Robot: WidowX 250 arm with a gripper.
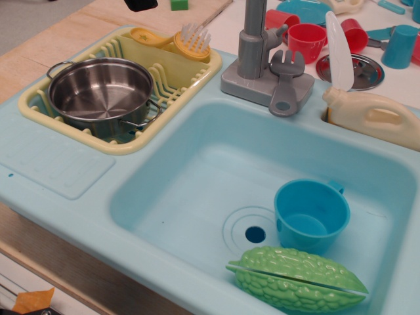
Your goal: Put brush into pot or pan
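Observation:
The yellow-orange brush (176, 42) lies at the far end of the pale yellow drying rack (131, 143), white bristles up, handle pointing left. The shiny steel pot (100, 92) with two wire loop handles stands upright in the same rack, just in front and to the left of the brush, and is empty. Only a black piece of my gripper (141, 4) shows at the top edge, above and behind the brush. Its fingers are cut off by the frame.
A grey fork (287, 82) leans on the grey faucet base (252, 56). The light blue sink basin (197, 190) holds a blue cup (311, 215) and a green gourd (298, 279). A cream bottle (374, 115), red cups (306, 39) and a small steel dish (359, 71) are at the back right.

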